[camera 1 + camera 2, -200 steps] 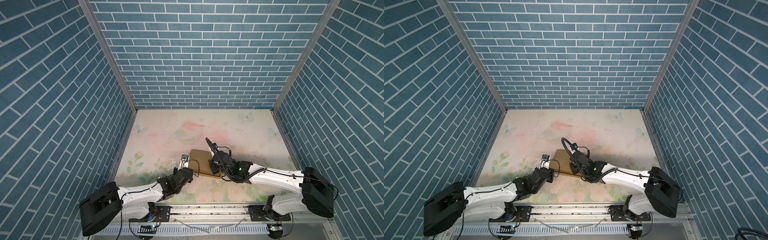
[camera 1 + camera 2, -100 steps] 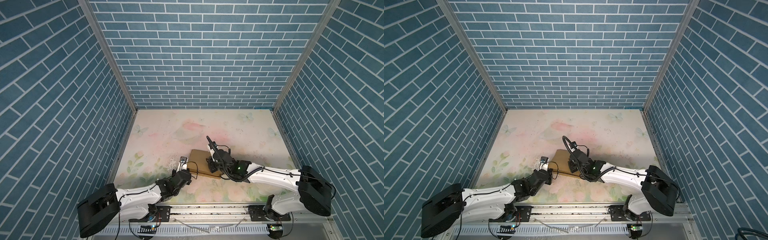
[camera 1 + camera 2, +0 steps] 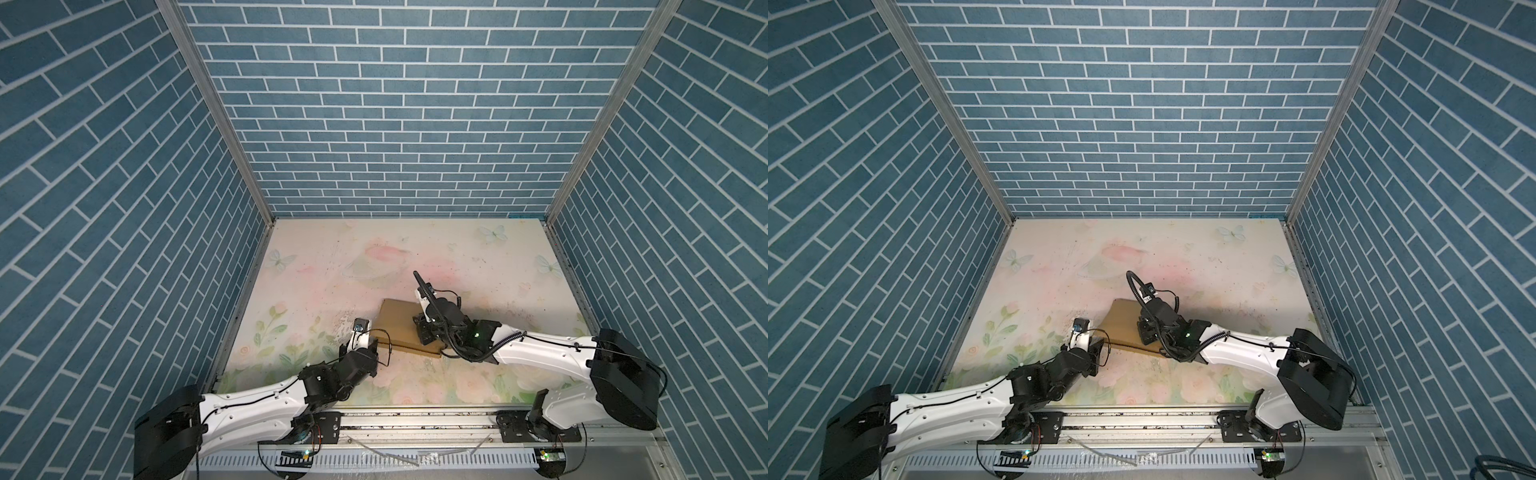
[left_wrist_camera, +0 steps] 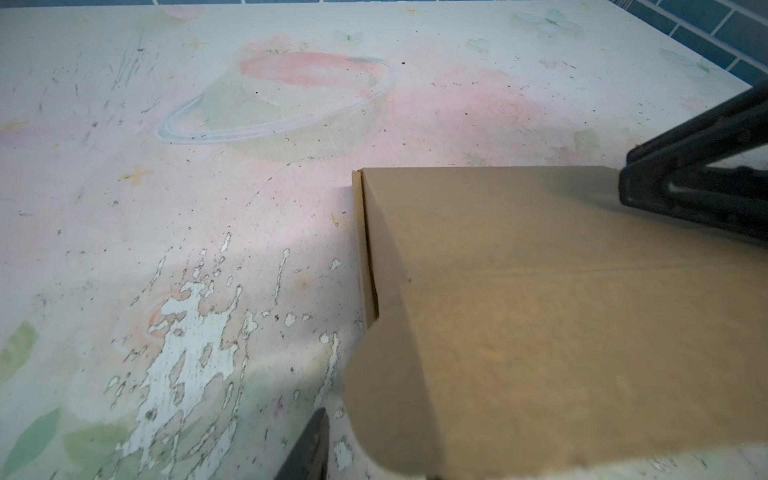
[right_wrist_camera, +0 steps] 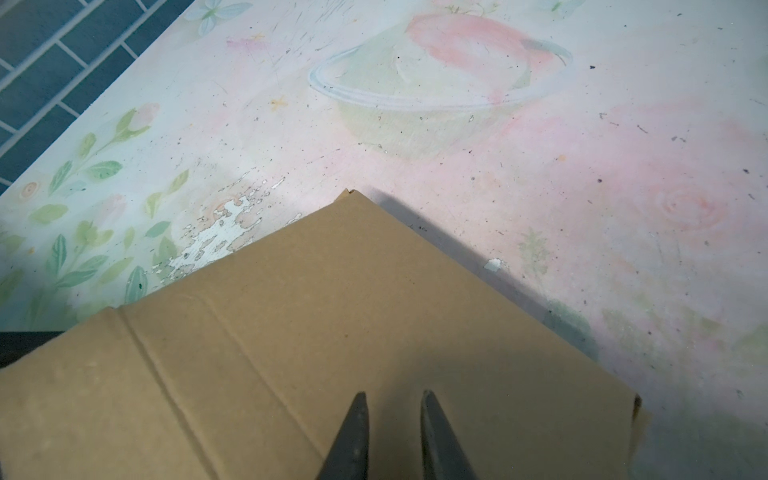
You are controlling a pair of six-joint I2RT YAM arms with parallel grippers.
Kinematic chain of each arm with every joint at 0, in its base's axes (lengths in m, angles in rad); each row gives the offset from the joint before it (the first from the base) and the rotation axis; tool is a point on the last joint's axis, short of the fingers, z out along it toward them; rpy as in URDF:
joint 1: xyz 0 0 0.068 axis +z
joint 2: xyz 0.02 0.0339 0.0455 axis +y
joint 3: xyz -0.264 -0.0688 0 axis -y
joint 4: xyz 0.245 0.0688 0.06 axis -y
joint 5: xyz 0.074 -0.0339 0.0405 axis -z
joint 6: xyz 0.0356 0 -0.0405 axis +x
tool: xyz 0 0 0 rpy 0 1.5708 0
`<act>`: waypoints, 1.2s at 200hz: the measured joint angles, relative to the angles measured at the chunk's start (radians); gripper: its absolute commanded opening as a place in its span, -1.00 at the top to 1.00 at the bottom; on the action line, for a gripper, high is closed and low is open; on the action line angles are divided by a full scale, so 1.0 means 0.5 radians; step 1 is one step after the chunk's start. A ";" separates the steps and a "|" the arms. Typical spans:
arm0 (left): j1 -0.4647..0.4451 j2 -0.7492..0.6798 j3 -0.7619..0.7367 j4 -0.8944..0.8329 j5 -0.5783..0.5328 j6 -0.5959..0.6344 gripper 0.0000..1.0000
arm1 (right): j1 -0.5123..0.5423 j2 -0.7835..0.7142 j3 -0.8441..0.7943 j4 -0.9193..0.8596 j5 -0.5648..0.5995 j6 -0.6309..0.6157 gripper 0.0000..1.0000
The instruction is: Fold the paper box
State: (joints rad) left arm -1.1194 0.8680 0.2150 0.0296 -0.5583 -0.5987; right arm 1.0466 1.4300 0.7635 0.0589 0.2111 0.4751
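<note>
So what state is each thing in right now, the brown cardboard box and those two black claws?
Brown cardboard box, lid folded down, lying flat; one rounded flap sticks out untucked.
Left gripper, beside that flap; only one finger shows, but it is partly open.
Right gripper, narrowly open, empty, tips over the lid.
Floral tabletop, print flaked off beside the box.

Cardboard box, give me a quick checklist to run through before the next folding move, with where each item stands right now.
1. Box lying on the table: ok.
2. Right hand over the lid, slightly open, gripping nothing: ok.
3. Right hand actually pressing the lid: cannot tell.
4. Left hand open or shut: partly open; only one finger shows.
5. Rounded corner flap tucked in: not ok, it sticks out beside that finger.
</note>
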 measured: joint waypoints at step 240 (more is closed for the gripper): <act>0.233 -0.351 0.278 -0.912 -0.071 -0.197 -0.09 | -0.081 0.111 -0.198 0.106 -0.156 0.089 0.60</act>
State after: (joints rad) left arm -1.0027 0.6926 0.3542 -0.4263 -0.5938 -0.6971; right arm 1.0061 1.4857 0.6643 0.1120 0.1329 0.5198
